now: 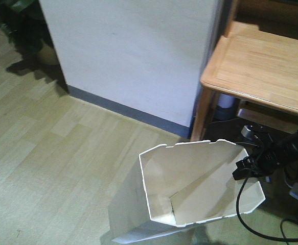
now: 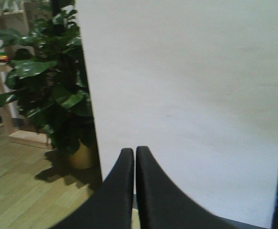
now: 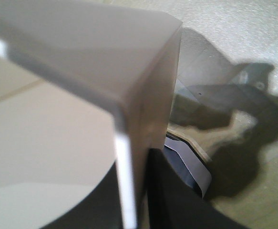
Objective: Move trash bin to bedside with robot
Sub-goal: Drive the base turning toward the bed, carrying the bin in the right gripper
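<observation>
We are seeing soft, slightly grainy indoor light in the front view. The potted plant is throwing a dark shadow onto the wood floor. Close to the right wrist lens, the trash bin is blurring, hard shadows falling beyond.

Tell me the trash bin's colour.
The trash bin is plain white; the exterior front-facing view shows it best.

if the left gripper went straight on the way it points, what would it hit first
Most likely the white wall, which fills the view straight ahead of the left gripper. The potted plant stands off to the side. Distance unclear.
</observation>
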You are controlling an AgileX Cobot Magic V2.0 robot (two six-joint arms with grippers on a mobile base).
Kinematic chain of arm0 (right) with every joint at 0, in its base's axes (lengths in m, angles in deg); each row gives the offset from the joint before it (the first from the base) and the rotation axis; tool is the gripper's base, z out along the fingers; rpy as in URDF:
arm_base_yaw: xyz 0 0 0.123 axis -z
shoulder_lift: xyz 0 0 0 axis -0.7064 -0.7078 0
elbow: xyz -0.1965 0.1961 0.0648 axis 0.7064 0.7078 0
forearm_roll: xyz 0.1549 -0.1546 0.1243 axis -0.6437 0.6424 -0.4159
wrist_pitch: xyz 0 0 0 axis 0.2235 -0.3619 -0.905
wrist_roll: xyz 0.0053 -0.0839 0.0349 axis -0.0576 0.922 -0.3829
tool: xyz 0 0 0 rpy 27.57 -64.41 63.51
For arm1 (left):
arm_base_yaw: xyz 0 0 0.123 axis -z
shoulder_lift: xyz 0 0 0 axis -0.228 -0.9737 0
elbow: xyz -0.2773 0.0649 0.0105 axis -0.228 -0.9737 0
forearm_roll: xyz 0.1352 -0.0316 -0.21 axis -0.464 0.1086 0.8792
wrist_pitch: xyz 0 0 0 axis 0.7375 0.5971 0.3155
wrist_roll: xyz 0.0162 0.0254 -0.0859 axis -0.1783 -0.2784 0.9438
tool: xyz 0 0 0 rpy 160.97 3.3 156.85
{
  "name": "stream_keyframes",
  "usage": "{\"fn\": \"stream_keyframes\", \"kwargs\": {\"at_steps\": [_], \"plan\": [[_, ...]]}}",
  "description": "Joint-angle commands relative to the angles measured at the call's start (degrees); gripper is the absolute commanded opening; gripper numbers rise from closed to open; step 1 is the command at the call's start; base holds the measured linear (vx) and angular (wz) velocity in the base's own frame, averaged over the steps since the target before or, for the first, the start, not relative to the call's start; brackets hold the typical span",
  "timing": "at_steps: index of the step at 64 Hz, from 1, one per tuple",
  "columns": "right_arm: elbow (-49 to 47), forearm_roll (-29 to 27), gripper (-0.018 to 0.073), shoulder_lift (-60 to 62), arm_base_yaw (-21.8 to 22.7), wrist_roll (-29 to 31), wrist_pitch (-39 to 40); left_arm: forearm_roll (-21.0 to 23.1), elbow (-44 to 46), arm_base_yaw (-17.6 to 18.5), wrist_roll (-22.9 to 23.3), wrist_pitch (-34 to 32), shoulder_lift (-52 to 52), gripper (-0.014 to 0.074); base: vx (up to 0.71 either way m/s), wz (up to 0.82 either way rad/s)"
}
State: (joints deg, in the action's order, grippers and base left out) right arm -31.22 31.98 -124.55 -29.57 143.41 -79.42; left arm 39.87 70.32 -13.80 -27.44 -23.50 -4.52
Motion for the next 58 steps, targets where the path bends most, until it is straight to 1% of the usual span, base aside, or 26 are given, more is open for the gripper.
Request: {"fn": "stream_keyframes", "kwargs": {"at_steps": [1, 40, 58], "plan": [[-0.6, -4.8, -0.0003, 4.0, 0.2, -0.1, -12.3, 0.5, -0.7, 0.4, 0.8, -4.2, 0.4, -0.0006, -0.04, 0.42], [-0.6, -4.8, -0.0003, 4.0, 0.2, -0.1, -12.1, 0.5, -0.7, 0.4, 0.8, -4.2, 0.4, -0.0006, 0.03, 0.33], [-0.6, -4.8, -0.0003, 4.0, 0.2, -0.1, -12.1, 0.5, -0.7, 0.4, 0.8, -4.2, 0.4, -0.0006, 0.07, 0.42]]}}
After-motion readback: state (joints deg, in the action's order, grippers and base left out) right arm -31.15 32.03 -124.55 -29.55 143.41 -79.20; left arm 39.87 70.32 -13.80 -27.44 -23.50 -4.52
